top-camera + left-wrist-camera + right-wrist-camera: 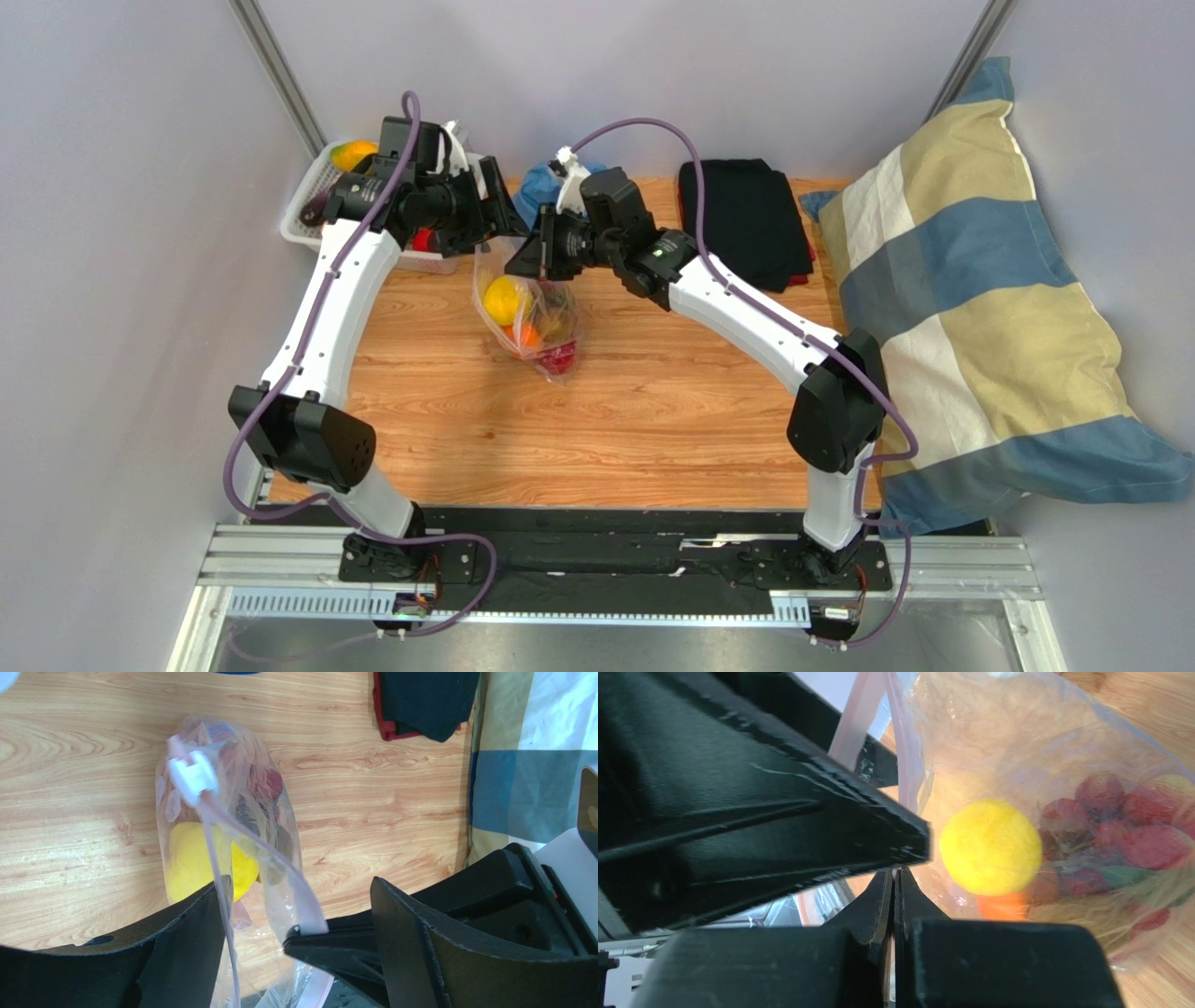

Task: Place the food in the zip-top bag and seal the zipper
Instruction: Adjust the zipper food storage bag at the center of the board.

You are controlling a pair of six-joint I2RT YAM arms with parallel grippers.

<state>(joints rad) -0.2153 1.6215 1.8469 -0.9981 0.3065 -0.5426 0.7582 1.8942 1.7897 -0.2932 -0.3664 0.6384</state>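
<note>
Clear crinkly plastic zip-top bag (277,822) looks soft and slippery, so my right hand (895,882) pinches its stiffer pink zipper strip (235,826); my left hand (298,892) is open beside it

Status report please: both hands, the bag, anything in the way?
Left hand open; right hand shut on zipper. Food inside zip-top bag, zipper unsealed. Nothing blocking.

Yellow toy fruit (990,847) inside clear zip-top bag (1046,742)

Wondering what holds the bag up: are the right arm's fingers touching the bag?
Touching. In the left wrist view, the pinkish top strip of the bag ends pinched in the right arm's fingers.
</note>
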